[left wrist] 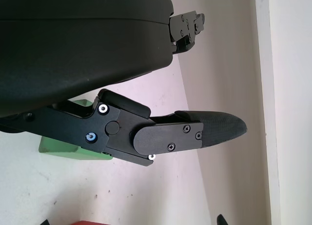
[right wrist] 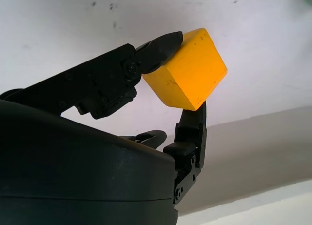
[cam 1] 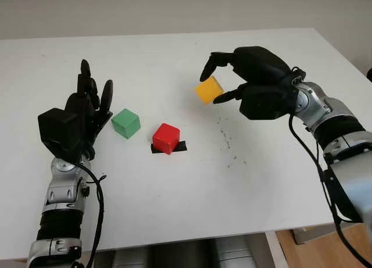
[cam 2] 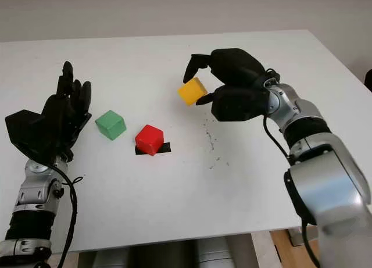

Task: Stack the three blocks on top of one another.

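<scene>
Above the middle of the white table (cam 1: 174, 210), the right hand (cam 1: 256, 82) pinches the yellow block (cam 1: 209, 89) between its fingertips (right wrist: 163, 43), with the block up in the air and tipped a little. It looks like the hand holds the block only by its sides so the flat bottom stays free to sit down on another block. The red block (cam 1: 166, 138) sits on a small black mark (cam 1: 181, 146) near the middle of the table, below and to the left of the yellow one, so it may be the base of the tower. The green block (cam 1: 126, 123) sits on the table just left of the red block, close but not touching it. The left hand (cam 1: 78, 120) is open and holds nothing, and it stands just beside the green block on its far left side, maybe ready to take it. None of the blocks is stacked yet. Both table blocks lie well away from every table edge, so nothing looks likely to fall off. Open white table lies all around the red block, and the air over it is free, so the yellow block has a clear way down. Some small dark specks (cam 1: 228, 141) lie on the table right of the red block.
</scene>
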You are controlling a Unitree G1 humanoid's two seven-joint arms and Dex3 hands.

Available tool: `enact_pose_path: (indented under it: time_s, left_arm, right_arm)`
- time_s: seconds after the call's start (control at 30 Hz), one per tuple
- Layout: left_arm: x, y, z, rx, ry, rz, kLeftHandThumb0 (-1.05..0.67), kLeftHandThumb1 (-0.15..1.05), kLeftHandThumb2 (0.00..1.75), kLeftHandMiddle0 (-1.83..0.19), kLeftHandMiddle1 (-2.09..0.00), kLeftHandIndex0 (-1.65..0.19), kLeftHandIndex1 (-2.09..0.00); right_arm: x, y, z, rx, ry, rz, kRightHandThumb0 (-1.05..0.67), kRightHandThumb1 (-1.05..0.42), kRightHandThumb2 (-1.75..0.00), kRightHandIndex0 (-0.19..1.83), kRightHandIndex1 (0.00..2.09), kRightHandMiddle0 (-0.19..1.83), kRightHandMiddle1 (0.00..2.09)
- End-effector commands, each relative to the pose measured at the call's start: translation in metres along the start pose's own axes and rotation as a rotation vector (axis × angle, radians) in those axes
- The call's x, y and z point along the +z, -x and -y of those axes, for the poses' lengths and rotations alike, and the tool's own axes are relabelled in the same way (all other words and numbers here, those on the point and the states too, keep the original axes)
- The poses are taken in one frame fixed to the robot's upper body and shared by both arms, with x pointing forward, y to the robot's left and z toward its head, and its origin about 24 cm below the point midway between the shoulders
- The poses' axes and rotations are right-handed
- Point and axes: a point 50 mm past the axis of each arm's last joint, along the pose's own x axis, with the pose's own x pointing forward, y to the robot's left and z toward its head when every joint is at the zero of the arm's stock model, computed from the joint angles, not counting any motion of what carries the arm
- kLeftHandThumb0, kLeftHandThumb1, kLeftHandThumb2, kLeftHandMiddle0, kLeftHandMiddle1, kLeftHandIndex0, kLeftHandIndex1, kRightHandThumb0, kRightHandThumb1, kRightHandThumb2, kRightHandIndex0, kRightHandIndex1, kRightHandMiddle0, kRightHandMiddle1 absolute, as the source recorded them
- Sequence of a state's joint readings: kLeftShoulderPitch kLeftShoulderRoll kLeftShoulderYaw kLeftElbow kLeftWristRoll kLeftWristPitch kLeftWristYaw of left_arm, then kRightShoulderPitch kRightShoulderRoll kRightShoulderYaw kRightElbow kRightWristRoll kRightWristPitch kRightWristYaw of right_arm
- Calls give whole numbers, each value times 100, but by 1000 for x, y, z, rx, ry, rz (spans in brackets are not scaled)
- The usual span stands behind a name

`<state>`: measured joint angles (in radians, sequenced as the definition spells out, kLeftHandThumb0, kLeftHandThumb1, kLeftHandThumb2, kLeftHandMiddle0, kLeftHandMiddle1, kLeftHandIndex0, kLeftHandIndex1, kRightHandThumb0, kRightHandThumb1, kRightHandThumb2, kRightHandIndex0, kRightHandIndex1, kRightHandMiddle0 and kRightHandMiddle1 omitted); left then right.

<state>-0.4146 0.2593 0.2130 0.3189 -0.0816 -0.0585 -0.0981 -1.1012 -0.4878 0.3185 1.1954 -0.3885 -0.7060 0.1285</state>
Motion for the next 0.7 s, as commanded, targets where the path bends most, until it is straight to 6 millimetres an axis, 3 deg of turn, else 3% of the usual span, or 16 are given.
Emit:
enact_pose_path:
  time_s: [0.0,0.37,0.67]
  left_arm:
    - [7,-2,-4,0,-20,23,-78,105,50,19,0,19,0]
    - [8,-3,-2,-10,-22,20,-76,105,51,19,0,19,0]
    - [8,-4,-3,-6,-19,20,-78,105,51,19,0,19,0]
  right_arm:
    - [7,-3,4,-29,-84,34,-33,-94,-6,39,2,38,143]
    - [26,-8,-20,111,-426,65,-49,-96,-6,38,2,37,156]
    - [45,-12,-44,244,-820,42,-44,-97,-6,33,0,31,164]
